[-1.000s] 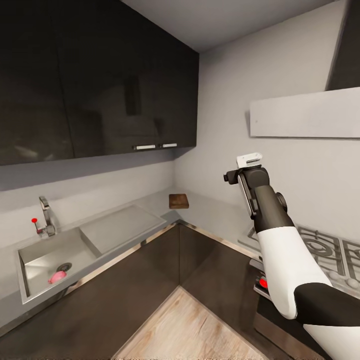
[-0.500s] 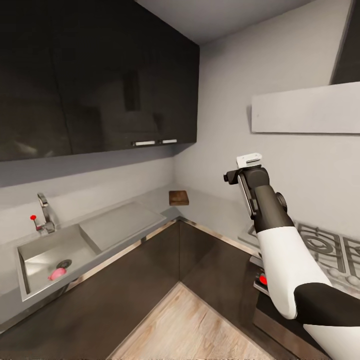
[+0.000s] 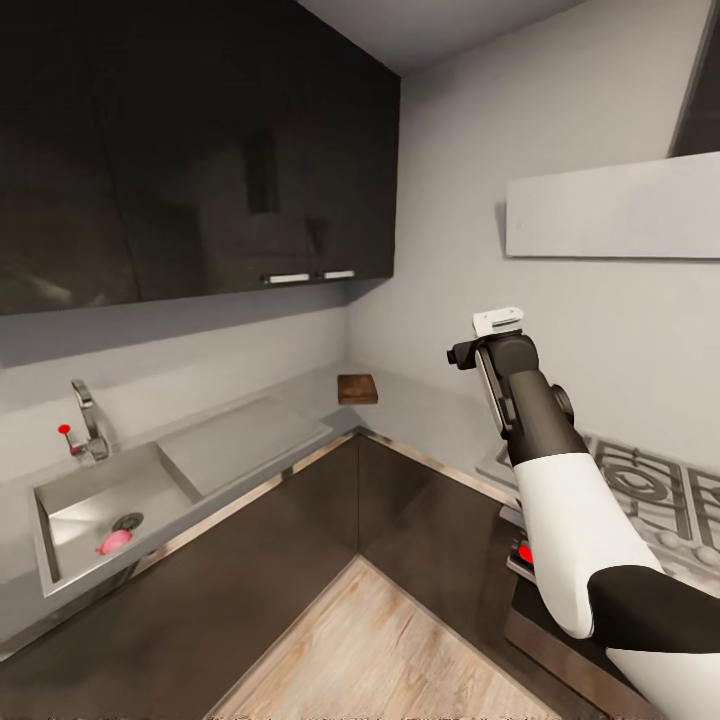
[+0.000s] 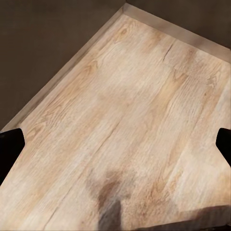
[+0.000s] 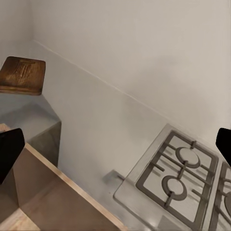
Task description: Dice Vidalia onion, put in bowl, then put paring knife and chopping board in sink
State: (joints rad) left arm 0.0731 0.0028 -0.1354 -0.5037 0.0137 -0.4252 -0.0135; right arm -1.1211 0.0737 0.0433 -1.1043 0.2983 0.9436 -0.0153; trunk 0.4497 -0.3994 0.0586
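One small pink Vidalia onion (image 3: 113, 541) is lying in the sink (image 3: 70, 495), just beside the round drain, with the tap (image 3: 87, 423) standing behind the basin. The chopping board (image 3: 357, 389) is resting in the far corner of the countertop (image 3: 420, 405), well apart from the sink. The right arm (image 3: 550, 480) is reaching up in front of the hob (image 5: 179, 179). Both grippers' fingertips are sitting wide apart at their wrist views' edges, the left gripper (image 4: 115, 147) facing wooden floor (image 4: 125, 125), the right gripper (image 5: 115, 144) facing the countertop

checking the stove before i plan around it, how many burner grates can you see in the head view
2 in part: one burner grate just right of the raised right arm, a second grate cut off by the picture's right edge. More may lie outside the frame.
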